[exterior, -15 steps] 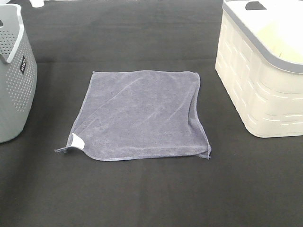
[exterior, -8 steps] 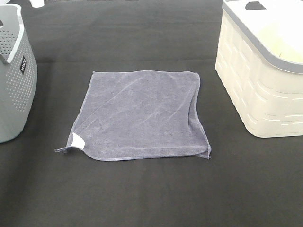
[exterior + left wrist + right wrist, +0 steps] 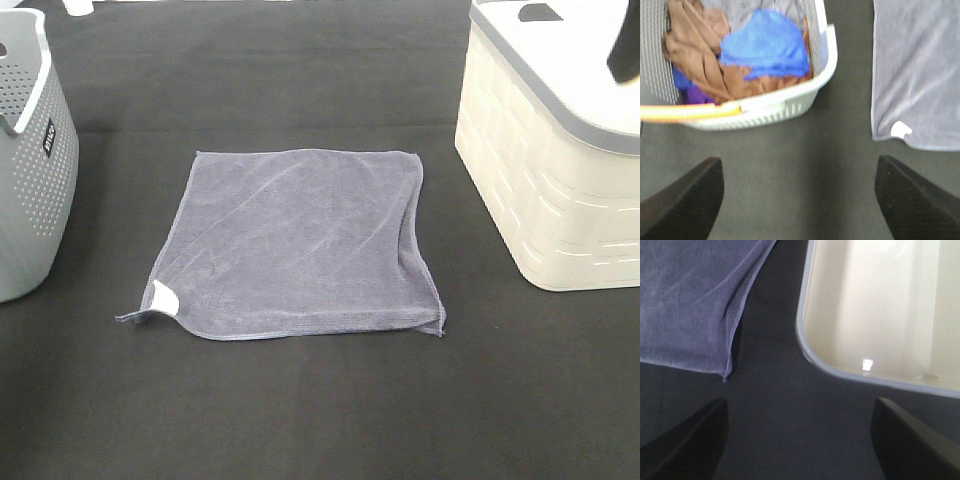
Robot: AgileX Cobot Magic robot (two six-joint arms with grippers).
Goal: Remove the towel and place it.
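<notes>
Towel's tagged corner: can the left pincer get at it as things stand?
Probably yes. The left pincer is open over bare cloth-covered table, and the towel lies flat beside it, its white tag uncovered; the grey basket sits apart.

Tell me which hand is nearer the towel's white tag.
Left. The left hand hangs over bare table beside the tag; the right hand sits by the towel's opposite corner.

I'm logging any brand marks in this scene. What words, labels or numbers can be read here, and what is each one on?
Small dark label with pale lettering on the side of the grey perforated basket: too small and blurred to read.
White tag at the corner of the towel: no print can be made out.
Cream basket: no text visible.
</notes>
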